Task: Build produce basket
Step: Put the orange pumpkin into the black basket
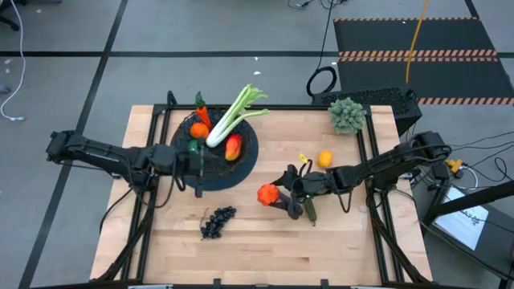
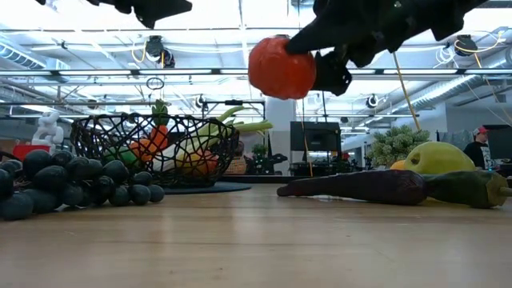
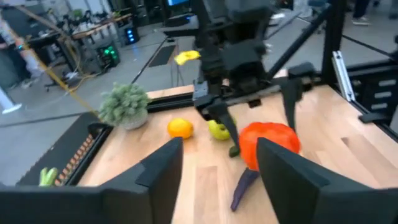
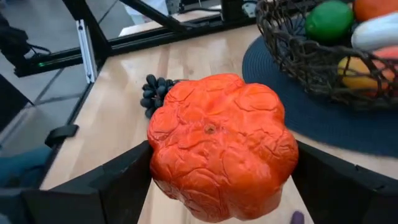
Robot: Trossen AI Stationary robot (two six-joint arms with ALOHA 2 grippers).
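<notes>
The right gripper [image 1: 271, 195] is pinching a lumpy orange fruit [image 4: 221, 144] between its fingers, clear above the desk [image 1: 337, 241]. A loose grip could be dropping it short of the basket [image 1: 245, 156], whose near rim could be catching it. The left gripper [image 1: 199, 163], fingers spread, is crowding that rim; the grapes [image 1: 217, 221] are lying well apart.

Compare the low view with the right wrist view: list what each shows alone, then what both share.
Low view only: the cucumber lying on the table, the lemon, the frilly clump, and a person far behind.

Right wrist view only: the dark mat under the basket as a wide surface, and the ribbed skin of the red-orange fruit.

Both: that fruit held clear of the table in the right gripper, the grapes, the eggplant, the basket with its green apple.
</notes>
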